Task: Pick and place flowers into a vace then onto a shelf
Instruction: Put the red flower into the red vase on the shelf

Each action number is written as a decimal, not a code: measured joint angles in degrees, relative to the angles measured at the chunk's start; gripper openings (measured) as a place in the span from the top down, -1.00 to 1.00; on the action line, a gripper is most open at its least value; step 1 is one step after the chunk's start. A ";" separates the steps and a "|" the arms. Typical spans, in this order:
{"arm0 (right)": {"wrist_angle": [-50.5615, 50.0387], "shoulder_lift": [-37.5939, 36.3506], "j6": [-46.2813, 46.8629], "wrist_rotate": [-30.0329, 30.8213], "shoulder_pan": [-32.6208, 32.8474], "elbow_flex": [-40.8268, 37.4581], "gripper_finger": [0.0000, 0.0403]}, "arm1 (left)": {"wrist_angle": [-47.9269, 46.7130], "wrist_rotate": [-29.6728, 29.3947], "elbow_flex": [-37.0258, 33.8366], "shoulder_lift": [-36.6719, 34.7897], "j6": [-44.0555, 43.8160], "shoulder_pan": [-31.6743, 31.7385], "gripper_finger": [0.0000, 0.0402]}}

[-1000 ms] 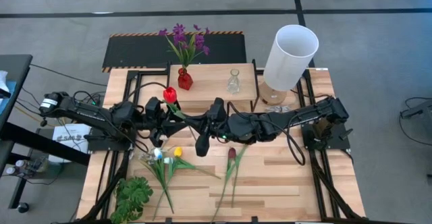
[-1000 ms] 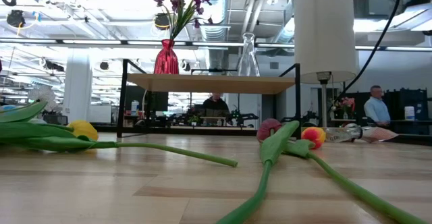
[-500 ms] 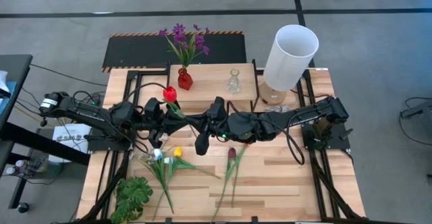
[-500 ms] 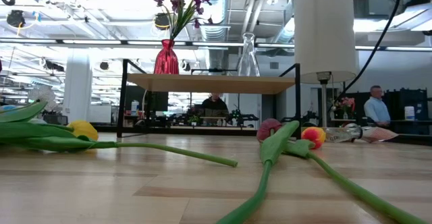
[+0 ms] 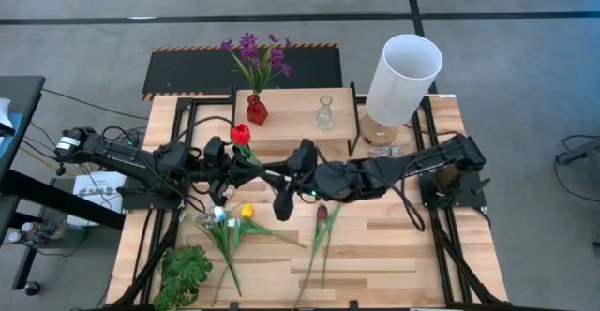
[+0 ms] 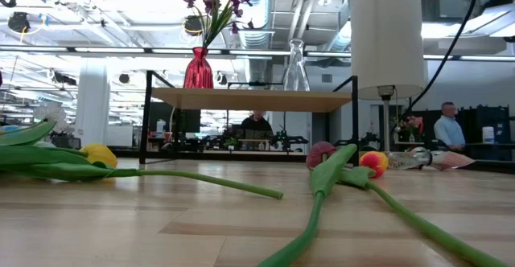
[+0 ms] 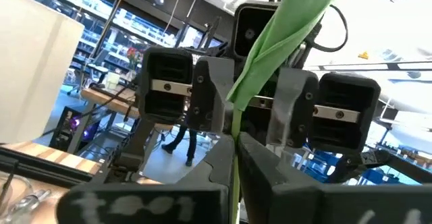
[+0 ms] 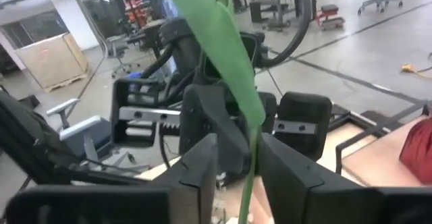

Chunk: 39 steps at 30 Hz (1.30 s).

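A red tulip [image 5: 241,135] hangs above the table's middle, just in front of the shelf [image 5: 300,128]. Its green stem [image 5: 255,159] runs between my two grippers, which face each other. My left gripper [image 5: 234,157] is shut on the stem. My right gripper [image 5: 277,170] is open, and in its wrist view its fingers [image 8: 202,166] stand on either side of the stem [image 8: 248,177]. On the shelf stand a red vase [image 5: 256,111] with purple flowers [image 5: 255,53] and a clear glass vase [image 5: 324,114]. More flowers lie on the table: yellow [image 5: 247,211], white [image 5: 218,214], maroon [image 5: 322,214]. My left gripper pinches the red tulip's thin green stem [image 7: 234,126] between its two fingers. The fingers come level from the table's left and lie across the stem. The tulip is lifted clear of the table, its head toward the shelf and a long leaf [image 7: 283,28] rising past the fingers.
A tall white cylinder [image 5: 403,77] stands at the shelf's right end. A stemless green leafy plant [image 5: 185,272] lies at the near left corner. In the low view an orange-red tulip [image 6: 372,163] lies beside the maroon one [image 6: 320,153]. A person [image 6: 447,130] stands far behind the table.
The red tulip's head has shifted a little toward the table's right and near side. My right arm's wrist has eased slightly downward.
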 joint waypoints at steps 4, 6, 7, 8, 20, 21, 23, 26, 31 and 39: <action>-4.53 -0.84 2.87 -0.69 2.65 -0.11 0.35 | 1.08 -1.29 0.00 -0.78 -0.50 0.11 1.00; -7.51 -0.97 5.36 -0.87 4.27 -0.10 0.30 | 1.03 -3.08 0.11 -1.71 -0.79 0.16 1.00; -9.39 -1.32 6.57 -0.84 5.11 -0.14 0.28 | 0.49 -3.80 0.11 -2.19 -0.99 0.13 1.00; -11.16 -1.71 7.47 -0.64 6.01 -0.15 0.26 | -0.01 -4.72 0.09 -2.71 -1.25 0.19 1.00; -38.33 -2.00 32.41 7.93 16.25 -0.11 0.31 | -12.64 -18.65 0.04 -15.48 -0.38 6.98 1.00; -41.49 -2.00 35.77 8.50 16.89 -0.11 0.33 | -12.83 -19.64 0.04 -16.44 0.55 7.74 1.00; -47.75 -1.91 42.31 9.47 18.14 -0.11 0.36 | -13.28 -22.02 0.04 -18.28 2.70 9.24 1.00; -54.90 -1.47 49.77 10.13 19.98 -0.14 0.42 | -14.08 -25.55 0.11 -20.42 5.79 11.23 1.00; -58.89 -1.52 54.58 12.23 21.68 -1.22 0.48 | -18.28 -28.85 3.73 -20.76 12.14 13.18 1.00; -58.70 -1.52 56.53 11.83 21.91 -4.54 0.52 | -28.22 -37.65 11.97 -18.66 20.34 14.72 1.00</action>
